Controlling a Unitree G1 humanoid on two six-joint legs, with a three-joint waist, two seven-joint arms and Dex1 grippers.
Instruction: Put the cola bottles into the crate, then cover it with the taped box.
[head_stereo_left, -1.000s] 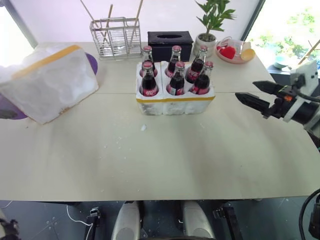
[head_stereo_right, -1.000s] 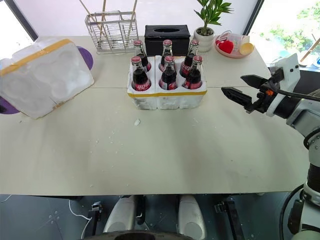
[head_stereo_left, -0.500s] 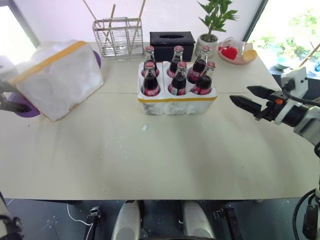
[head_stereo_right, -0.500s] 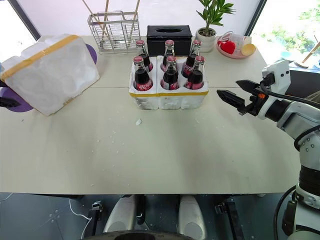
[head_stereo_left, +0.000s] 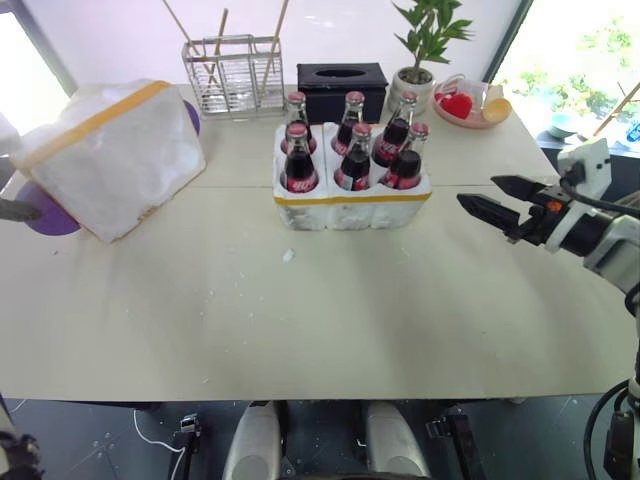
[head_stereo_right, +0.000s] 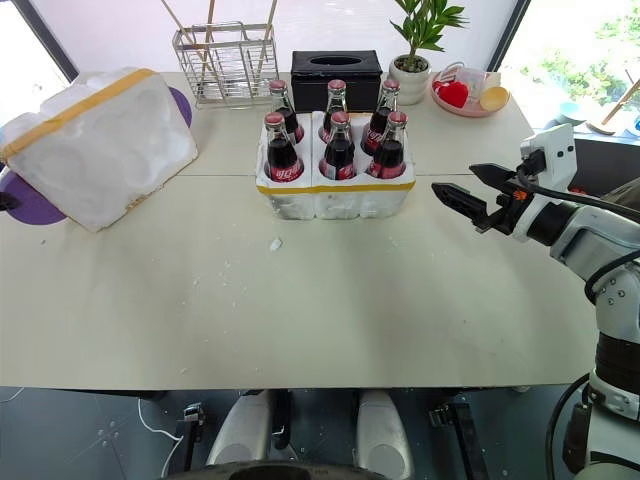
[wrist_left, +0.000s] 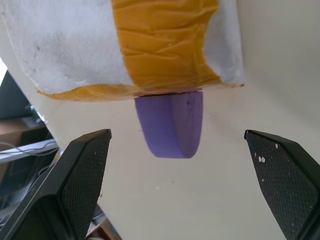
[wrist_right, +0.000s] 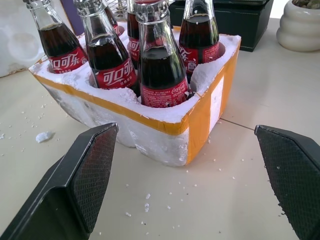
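Note:
Six cola bottles (head_stereo_left: 353, 160) with red caps stand in the wells of the crate (head_stereo_left: 350, 207), a low white foam block with a yellow band, at the table's middle back. The taped box (head_stereo_left: 115, 160) lies tilted at the left, its yellow-taped rim resting on a purple disc (head_stereo_left: 45, 215). My right gripper (head_stereo_left: 478, 191) hovers open just right of the crate, pointing at it, with nothing between its fingers. My left gripper (wrist_left: 176, 133) is open, facing the box's taped edge and the disc without touching them.
Behind the crate stand a wire rack (head_stereo_left: 232, 75) with sticks, a black tissue box (head_stereo_left: 340, 88), a potted plant (head_stereo_left: 418, 80) and a pink dish (head_stereo_left: 468, 108). Foam crumbs (head_stereo_left: 288, 256) lie in front of the crate.
The taped box has shifted a little to the right, so more of the purple disc shows. Both grippers stay open and have barely moved.

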